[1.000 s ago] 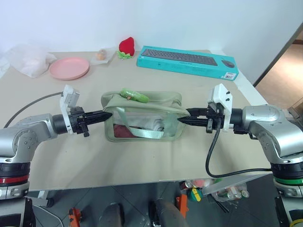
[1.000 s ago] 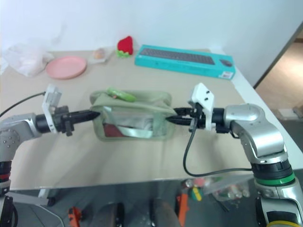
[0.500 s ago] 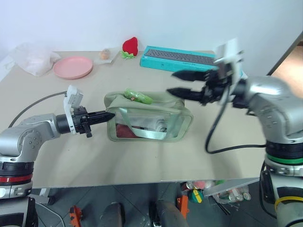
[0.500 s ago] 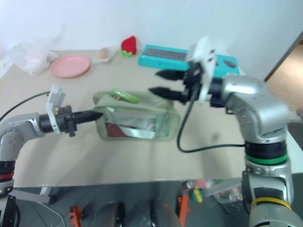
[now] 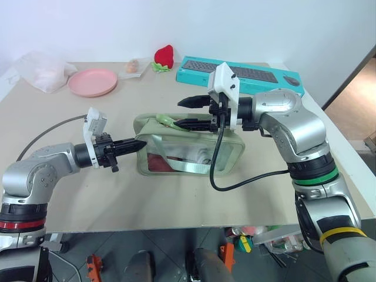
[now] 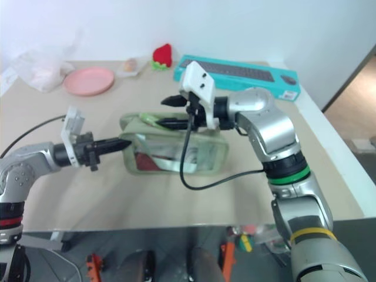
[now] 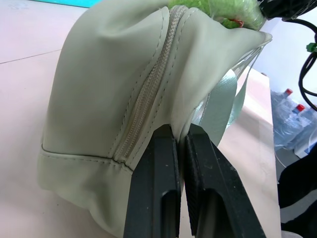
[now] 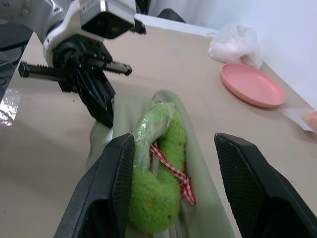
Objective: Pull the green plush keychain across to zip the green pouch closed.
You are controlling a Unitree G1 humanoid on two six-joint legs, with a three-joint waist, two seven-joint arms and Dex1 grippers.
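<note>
The green pouch (image 5: 188, 157) lies across the middle of the table with red and white contents showing through its clear side. The green plush keychain (image 5: 163, 120) rests on its top near the left end, a red-and-white ribbon across it (image 8: 159, 191). My left gripper (image 5: 138, 144) is shut, pinching the fabric at the pouch's left end (image 7: 114, 74). My right gripper (image 5: 178, 113) reaches in from the right above the pouch, open. Its fingers (image 8: 116, 183) straddle the keychain without touching it.
A teal keyboard box (image 5: 241, 73) lies at the back right. At the back stand a red plush strawberry (image 5: 164, 57), a pink plate (image 5: 92, 81) and a crumpled plastic bag (image 5: 41, 67). A black cable (image 5: 212, 170) hangs from my right wrist over the pouch.
My right gripper left the pouch's right end, rose, opened wider and swung left over the pouch to the keychain. The left gripper kept its pinch on the left end.
</note>
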